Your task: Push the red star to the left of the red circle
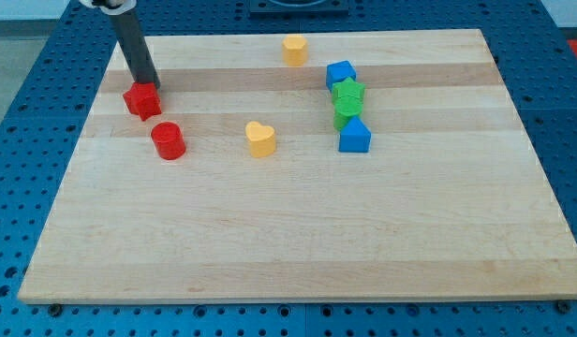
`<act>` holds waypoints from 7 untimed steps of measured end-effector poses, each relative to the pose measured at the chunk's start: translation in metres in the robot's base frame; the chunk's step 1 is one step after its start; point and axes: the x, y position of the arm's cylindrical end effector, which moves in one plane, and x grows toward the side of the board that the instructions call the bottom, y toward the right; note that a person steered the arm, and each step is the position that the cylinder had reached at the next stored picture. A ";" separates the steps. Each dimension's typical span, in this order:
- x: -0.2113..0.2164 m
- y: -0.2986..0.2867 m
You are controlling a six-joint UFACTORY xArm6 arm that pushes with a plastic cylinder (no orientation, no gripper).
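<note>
The red star lies near the wooden board's upper left. The red circle stands just below it and slightly to the view's right, a small gap between them. My tip rests at the star's top edge, touching or nearly touching it, with the dark rod rising toward the view's top left.
A yellow heart lies right of the red circle. A yellow block sits near the top edge. A column of a blue block, green star, green block and blue block stands right of centre.
</note>
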 end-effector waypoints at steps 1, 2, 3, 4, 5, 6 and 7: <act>0.000 -0.008; 0.006 -0.008; 0.016 -0.008; 0.025 -0.007; 0.034 -0.006; 0.037 -0.001; 0.029 0.006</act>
